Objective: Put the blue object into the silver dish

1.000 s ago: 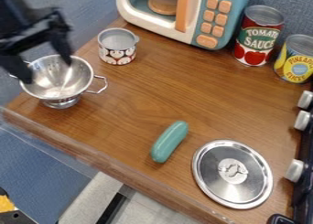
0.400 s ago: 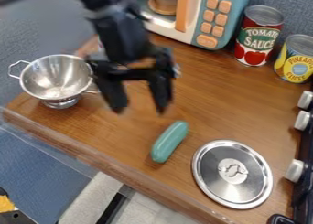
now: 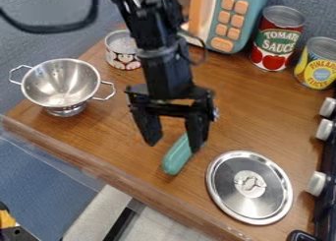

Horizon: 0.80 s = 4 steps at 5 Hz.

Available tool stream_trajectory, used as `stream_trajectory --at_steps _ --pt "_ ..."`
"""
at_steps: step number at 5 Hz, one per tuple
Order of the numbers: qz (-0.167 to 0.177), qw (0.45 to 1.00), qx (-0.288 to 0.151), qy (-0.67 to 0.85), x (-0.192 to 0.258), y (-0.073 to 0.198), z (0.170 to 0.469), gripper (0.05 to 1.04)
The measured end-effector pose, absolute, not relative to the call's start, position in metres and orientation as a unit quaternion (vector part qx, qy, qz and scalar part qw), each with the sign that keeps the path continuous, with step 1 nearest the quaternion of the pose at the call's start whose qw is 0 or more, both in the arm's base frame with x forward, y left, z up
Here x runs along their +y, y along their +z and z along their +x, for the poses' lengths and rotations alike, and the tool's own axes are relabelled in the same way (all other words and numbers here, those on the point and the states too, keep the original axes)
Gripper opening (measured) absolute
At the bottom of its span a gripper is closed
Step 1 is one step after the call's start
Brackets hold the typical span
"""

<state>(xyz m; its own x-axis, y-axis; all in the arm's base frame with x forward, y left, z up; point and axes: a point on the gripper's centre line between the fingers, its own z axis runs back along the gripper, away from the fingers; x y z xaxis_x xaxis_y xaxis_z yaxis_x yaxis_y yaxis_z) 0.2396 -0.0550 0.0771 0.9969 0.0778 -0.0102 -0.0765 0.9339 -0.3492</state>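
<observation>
My pincer (image 3: 174, 144): open, fingers apart, nothing clamped. Pointing down over the upper end of the blue-green object (image 3: 176, 161), one finger partly covering it; can't tell if it touches. Object lies slantwise on the desk (image 3: 256, 117), near the front edge, just beside the round metal lid (image 3: 275, 188), not touching it. Silver dish (image 3: 62, 82), a colander with two handles, stands upright at the desk's left side, well apart from my pincer; the object is outside it. Small open can (image 3: 119, 52) near the dish, partly behind my arm. Toy microwave (image 3: 244, 11) at the back, tomato can (image 3: 279, 38) beside it, pineapple can (image 3: 318, 63) further right. Knobs (image 3: 324, 129) along the right edge.
</observation>
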Motion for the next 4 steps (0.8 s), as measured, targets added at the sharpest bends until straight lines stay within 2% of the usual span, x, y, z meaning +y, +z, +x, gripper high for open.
stream_trajectory --at_steps 1,2,3,4 --pt "-0.157 0.987 0.003 0.044 -0.051 0.064 0.243 1.001" --pt "-0.112 0.993 -0.026 0.039 -0.052 0.057 0.248 1.001" --pt "-0.101 0.994 -0.038 0.037 -0.054 0.052 0.252 0.961" --pt "-0.075 0.996 -0.051 0.022 -0.062 0.044 0.248 0.68"
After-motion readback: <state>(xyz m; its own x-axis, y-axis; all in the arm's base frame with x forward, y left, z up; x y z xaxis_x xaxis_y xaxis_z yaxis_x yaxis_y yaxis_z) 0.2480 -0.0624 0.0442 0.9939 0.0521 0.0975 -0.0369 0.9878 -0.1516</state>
